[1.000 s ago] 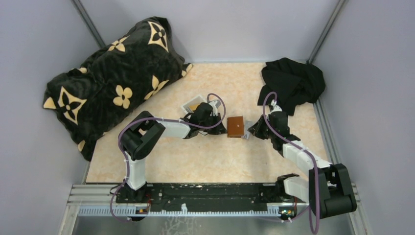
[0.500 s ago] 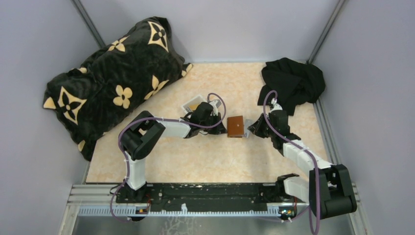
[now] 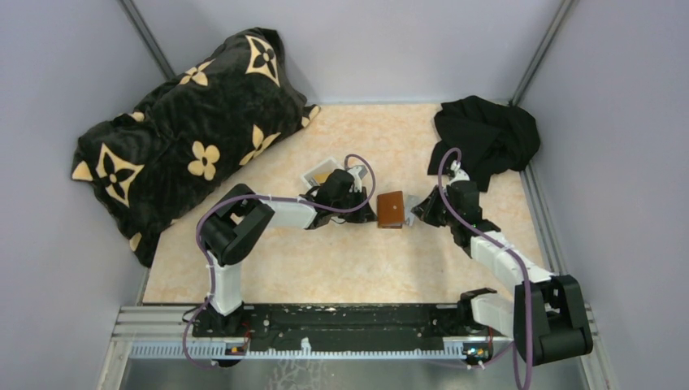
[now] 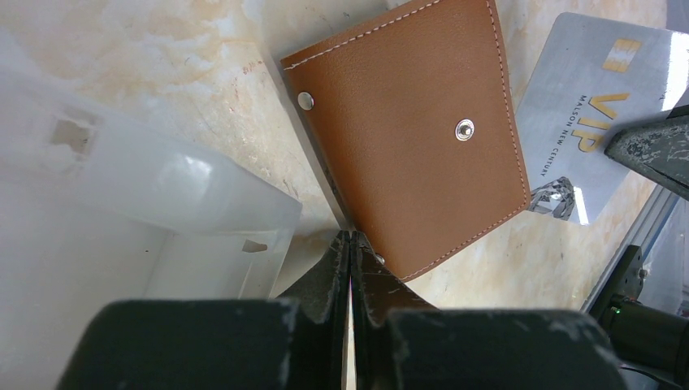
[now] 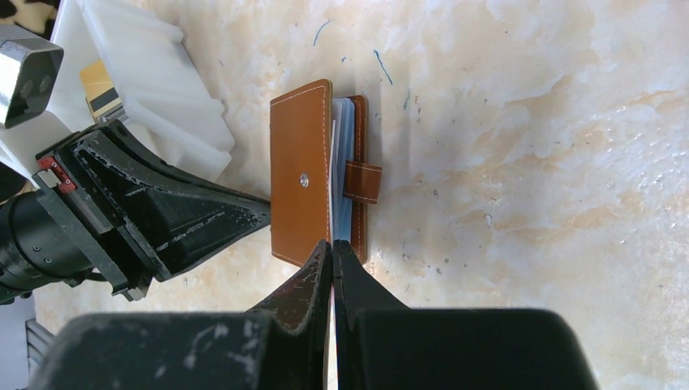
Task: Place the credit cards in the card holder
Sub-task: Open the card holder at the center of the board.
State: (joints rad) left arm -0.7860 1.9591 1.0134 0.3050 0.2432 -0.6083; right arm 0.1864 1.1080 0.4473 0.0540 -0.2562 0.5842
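The brown leather card holder (image 3: 391,210) lies on the table between my two grippers. My left gripper (image 4: 351,237) is shut on its near edge, beside the white tray. From the opposite side, my right gripper (image 5: 333,244) is shut on a silver credit card (image 4: 583,122) marked VIP. The card is edge-on in the right wrist view and pokes into the card holder (image 5: 302,171) between its flaps. One of the right gripper's fingers (image 4: 650,150) shows over the card in the left wrist view. A gold credit card (image 5: 101,93) lies in the tray.
A white plastic tray (image 3: 313,174) stands just behind the left gripper (image 3: 367,210). A black blanket with gold flowers (image 3: 187,130) fills the far left. A black cloth (image 3: 487,134) lies at the far right, behind the right gripper (image 3: 416,210). Grey walls enclose the table.
The right gripper has risen slightly with the silver card. The left gripper has stayed at the card holder's edge, its jaws a touch tighter.
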